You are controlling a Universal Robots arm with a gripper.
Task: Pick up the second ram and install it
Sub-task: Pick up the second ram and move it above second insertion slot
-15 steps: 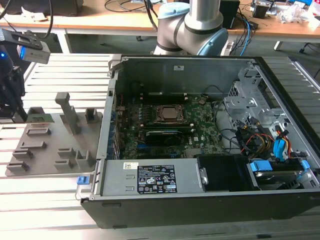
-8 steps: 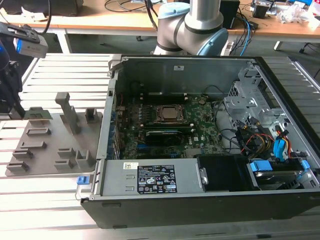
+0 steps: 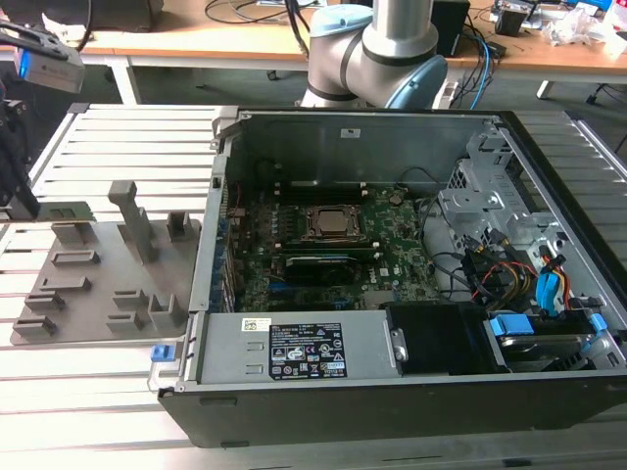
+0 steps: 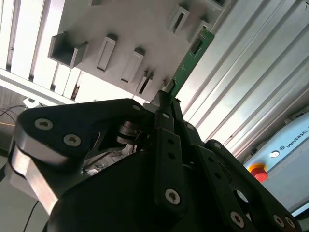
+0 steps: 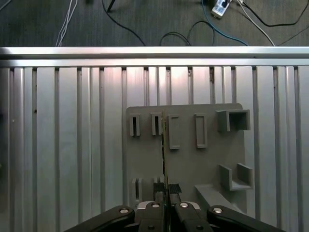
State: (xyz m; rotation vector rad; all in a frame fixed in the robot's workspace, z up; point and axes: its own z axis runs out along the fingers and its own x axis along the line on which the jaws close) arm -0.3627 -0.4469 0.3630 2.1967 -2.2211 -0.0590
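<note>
Second ram [image 4: 189, 62] is clamped between the gripper [image 4: 166, 99] fingertips, jaws closed on one end of the stick. Its long axis runs straight out from the fingers, in line with them, free end pointing away from the wrist. In the second wrist view the green face shows, with a dark chip near the far end, and the stick slants up across the grey fixture plate [image 4: 120, 24] and the ribbed metal table [image 4: 241, 87]. In the first wrist view the ram [image 5: 164, 145] is edge-on, a thin line from the gripper [image 5: 166, 189] out over the fixture plate [image 5: 212, 159], its far tip reaching the row of slots on the plate's far side. Cannot tell if the ram touches the plate or hangs clear of it. The wrist looks down across the plate and the slatted table [image 5: 63, 145], so the fingers reach over the plate. In the exterior view the arm's base [image 3: 377, 49] stands behind the open computer case [image 3: 392, 392]. The motherboard [image 3: 323, 264] lies inside, and the fixture plate [image 3: 98, 294] sits on the table beside the case on the exterior view's left, well apart from the motherboard.
</note>
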